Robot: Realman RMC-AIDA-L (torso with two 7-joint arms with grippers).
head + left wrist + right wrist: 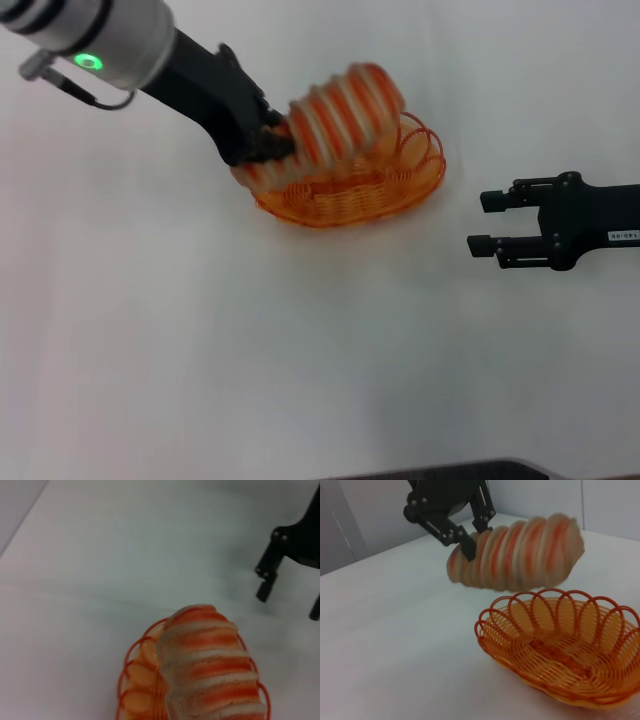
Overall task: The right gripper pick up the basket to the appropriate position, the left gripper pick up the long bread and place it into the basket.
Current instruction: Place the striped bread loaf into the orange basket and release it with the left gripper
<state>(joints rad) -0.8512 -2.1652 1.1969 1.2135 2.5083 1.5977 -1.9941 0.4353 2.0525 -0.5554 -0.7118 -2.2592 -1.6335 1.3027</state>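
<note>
Here the left gripper (272, 140) clamps the blurred long bread (345, 112) above the basket (372, 185); right gripper (482, 222) fingers apart.

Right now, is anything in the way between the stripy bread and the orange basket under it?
No, nothing visible is. The left gripper holds the long bread in the air just above the basket, and the basket's inside looks empty. The right gripper sits off to the side, open and apart from the basket.

surface: white tabletop (200, 350) | backdrop: pale wall (365, 515), possibly panelled
</note>
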